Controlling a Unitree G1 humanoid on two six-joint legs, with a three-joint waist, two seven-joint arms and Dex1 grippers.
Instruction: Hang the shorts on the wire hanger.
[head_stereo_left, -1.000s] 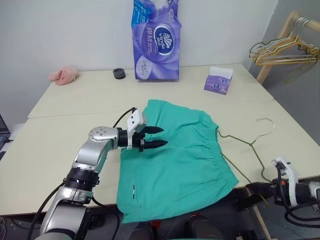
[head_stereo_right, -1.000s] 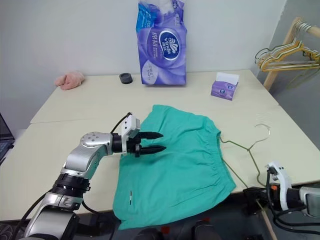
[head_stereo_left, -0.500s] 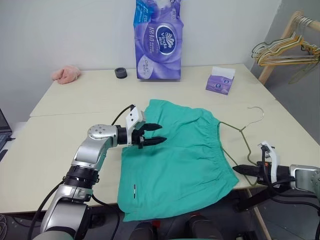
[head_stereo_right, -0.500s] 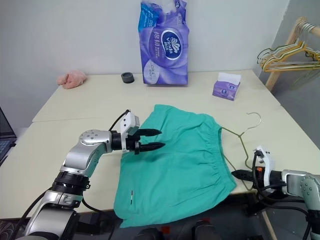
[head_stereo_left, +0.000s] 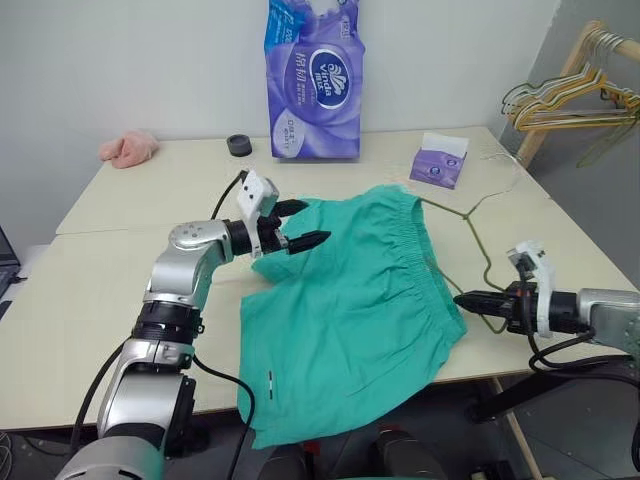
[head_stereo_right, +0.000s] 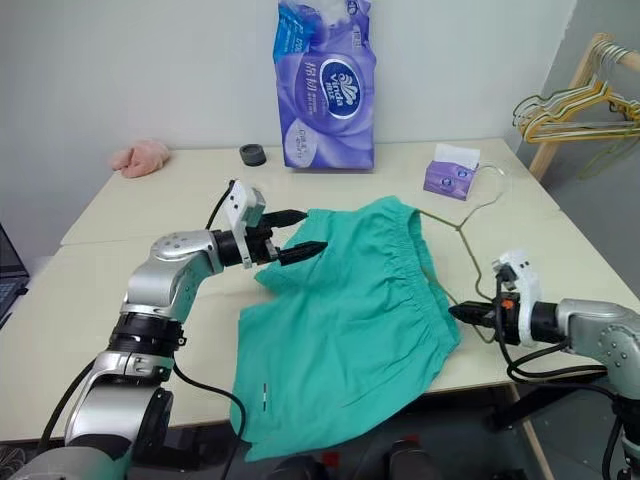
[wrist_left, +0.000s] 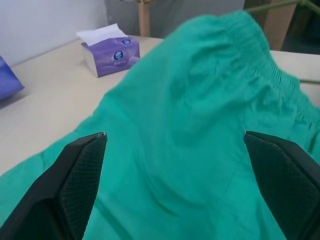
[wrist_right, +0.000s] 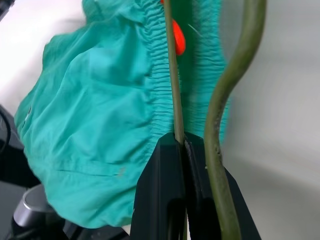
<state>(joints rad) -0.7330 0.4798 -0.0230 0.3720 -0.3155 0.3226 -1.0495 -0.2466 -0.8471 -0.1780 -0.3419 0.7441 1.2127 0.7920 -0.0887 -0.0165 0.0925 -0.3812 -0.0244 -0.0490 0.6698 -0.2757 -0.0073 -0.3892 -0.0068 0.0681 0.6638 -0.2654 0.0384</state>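
Note:
The teal-green shorts (head_stereo_left: 350, 300) lie on the table, their gathered waistband (head_stereo_right: 420, 250) bunched up and raised toward the right. The thin olive wire hanger (head_stereo_left: 470, 225) runs along that waistband, with its hook (head_stereo_right: 492, 172) near the tissue box and part of the wire hidden by fabric. My right gripper (head_stereo_left: 470, 298) is shut on the hanger's wire at the shorts' right edge. The right wrist view shows the pinched wire (wrist_right: 172, 75) and an orange drawstring (wrist_right: 178, 42). My left gripper (head_stereo_left: 312, 223) is open over the shorts' far left corner, with the fabric (wrist_left: 190, 130) between its fingers (wrist_left: 80, 175), not gripped.
A tall purple tissue pack (head_stereo_left: 315, 80) stands at the back. A small purple tissue box (head_stereo_left: 437, 162) sits to its right. A black roll (head_stereo_left: 238, 146) and a pink cloth (head_stereo_left: 127, 148) lie at the back left. A wooden rack with several hangers (head_stereo_left: 560, 95) stands beyond the table's right edge.
My right gripper has risen and moved inward with the hanger, bunching and lifting the waistband. My left gripper has opened wider and moved up and toward the far side.

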